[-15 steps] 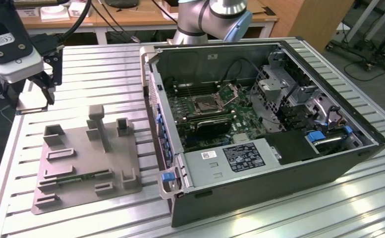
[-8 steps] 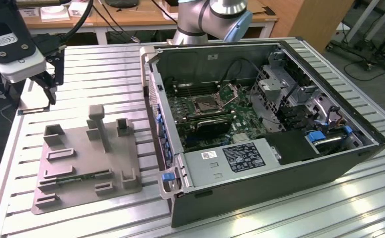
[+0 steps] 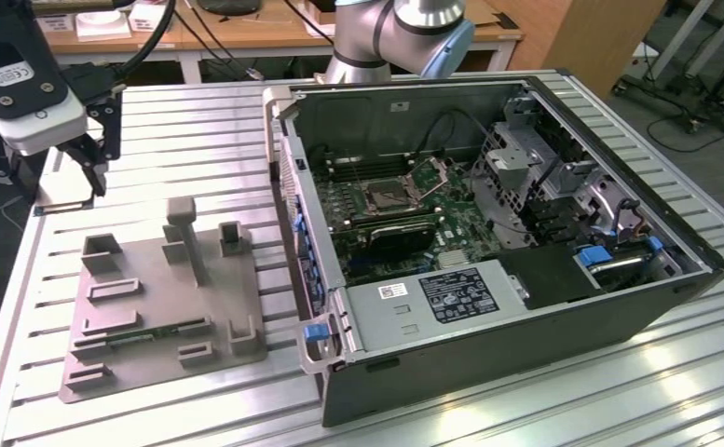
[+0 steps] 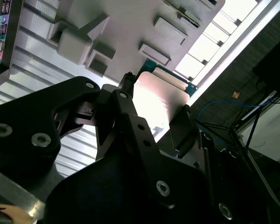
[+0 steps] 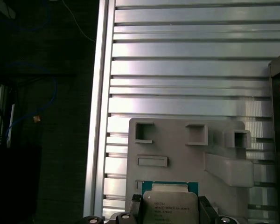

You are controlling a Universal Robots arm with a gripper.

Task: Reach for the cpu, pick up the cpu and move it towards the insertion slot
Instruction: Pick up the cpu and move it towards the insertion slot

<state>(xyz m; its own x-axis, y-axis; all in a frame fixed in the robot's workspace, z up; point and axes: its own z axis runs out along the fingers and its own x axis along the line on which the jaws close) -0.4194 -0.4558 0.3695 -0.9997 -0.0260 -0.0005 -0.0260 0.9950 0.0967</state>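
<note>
The cpu (image 5: 170,207) is a small square chip with a silvery top and a thin teal-edged rim. It sits between the two black fingers (image 5: 135,205) of my gripper (image 5: 170,212), which is shut on it. In the second wrist view the cpu (image 4: 154,93) glares bright between the finger links. In the exterior view my gripper (image 3: 98,172) hangs above the table at the far left, beyond the grey fixture plate (image 3: 163,298). The insertion slot (image 3: 380,196) lies inside the open computer case, its metal lid (image 3: 434,172) tipped up.
The open computer case (image 3: 486,233) stands on the exterior view's right, its near wall rising between my gripper and the socket. The fixture plate (image 5: 177,149) carries several upright blocks. The ribbed aluminium table (image 5: 186,65) ends close to my gripper, with dark floor and cables beyond.
</note>
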